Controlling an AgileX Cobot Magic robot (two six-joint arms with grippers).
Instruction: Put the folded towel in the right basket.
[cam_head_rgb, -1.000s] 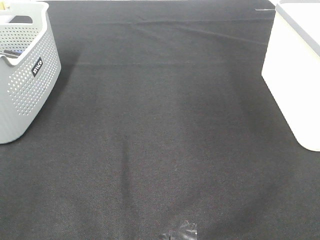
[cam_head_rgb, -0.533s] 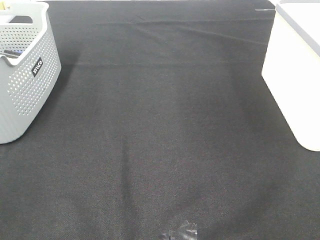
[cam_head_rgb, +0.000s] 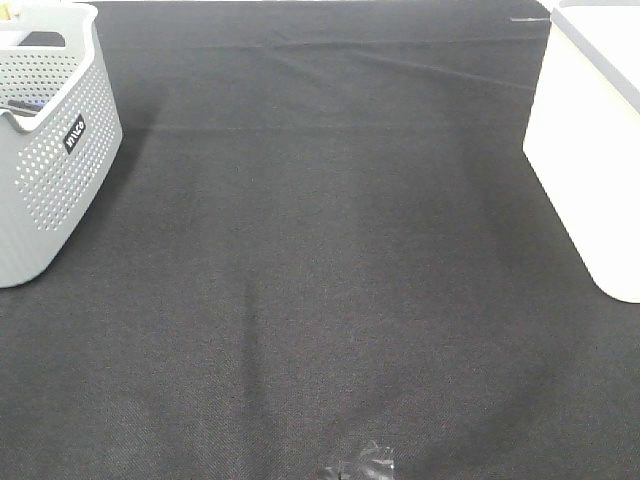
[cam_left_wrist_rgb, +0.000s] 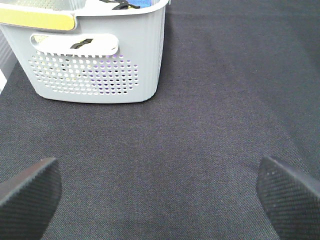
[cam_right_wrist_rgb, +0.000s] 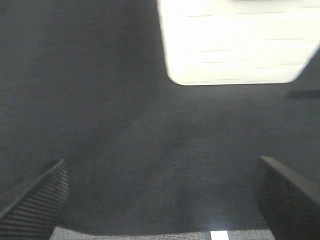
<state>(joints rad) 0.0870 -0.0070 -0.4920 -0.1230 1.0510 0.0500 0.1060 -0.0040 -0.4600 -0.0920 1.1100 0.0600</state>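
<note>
No folded towel shows in any view. The right basket (cam_head_rgb: 590, 150) is a white bin at the right edge of the black cloth; it also shows in the right wrist view (cam_right_wrist_rgb: 235, 42). My left gripper (cam_left_wrist_rgb: 160, 192) is open and empty over bare cloth, facing the grey perforated basket (cam_left_wrist_rgb: 95, 55). My right gripper (cam_right_wrist_rgb: 162, 197) is open and empty over bare cloth, facing the white basket. Neither arm shows in the exterior high view.
The grey perforated basket (cam_head_rgb: 50, 140) stands at the left edge with dark items inside. A black cloth (cam_head_rgb: 320, 250) covers the table. A small dark shiny object (cam_head_rgb: 362, 465) lies at the front edge.
</note>
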